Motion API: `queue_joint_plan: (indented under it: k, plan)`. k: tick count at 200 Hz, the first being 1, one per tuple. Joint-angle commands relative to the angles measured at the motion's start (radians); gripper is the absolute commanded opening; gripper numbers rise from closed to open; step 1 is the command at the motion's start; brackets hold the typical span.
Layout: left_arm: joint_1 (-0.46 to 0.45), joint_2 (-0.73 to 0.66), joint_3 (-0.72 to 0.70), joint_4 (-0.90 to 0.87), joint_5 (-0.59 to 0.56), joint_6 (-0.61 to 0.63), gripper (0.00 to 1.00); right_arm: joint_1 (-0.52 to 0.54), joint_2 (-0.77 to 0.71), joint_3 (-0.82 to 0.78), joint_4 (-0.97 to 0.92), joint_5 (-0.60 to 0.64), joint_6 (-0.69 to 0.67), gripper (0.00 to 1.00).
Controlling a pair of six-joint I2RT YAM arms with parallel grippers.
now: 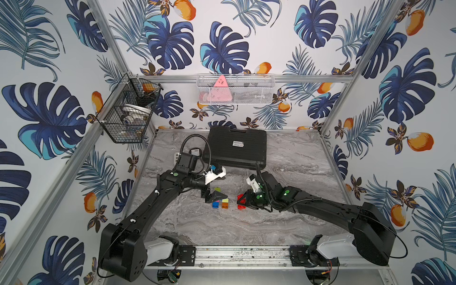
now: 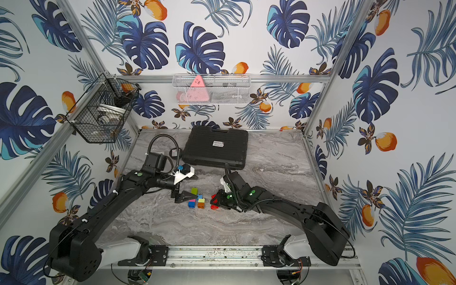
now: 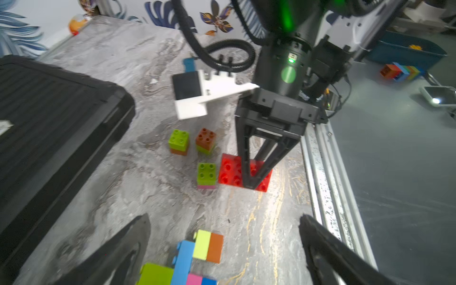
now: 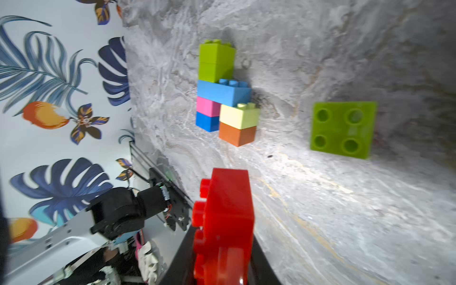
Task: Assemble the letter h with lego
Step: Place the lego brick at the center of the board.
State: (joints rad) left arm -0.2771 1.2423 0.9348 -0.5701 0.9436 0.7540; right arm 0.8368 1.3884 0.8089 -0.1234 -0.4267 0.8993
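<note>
The right hand pinches a red brick near the half-built letter lying on the worktop, while the left hand hovers spread above it. A clean join likely needs a straight lift, squared studs and a steadied build.

Lego lies before the case (well apart).
</note>
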Motion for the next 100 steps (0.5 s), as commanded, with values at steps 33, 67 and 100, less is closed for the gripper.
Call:
queue_joint_plan:
  k: [33, 67, 100]
  plan:
    - [-0.103, -0.016, -0.072, 0.048, -0.034, 0.051, 0.99, 0.011, 0.026, 0.034, 0.154, -0.139, 0.035, 0.27]
    - [-0.154, -0.006, -0.073, 0.049, -0.106, 0.075, 0.99, 0.035, 0.049, 0.077, 0.134, -0.135, 0.034, 0.27]
    - [-0.185, 0.003, -0.089, 0.111, -0.206, 0.047, 0.99, 0.047, 0.071, 0.093, 0.144, -0.149, 0.041, 0.26]
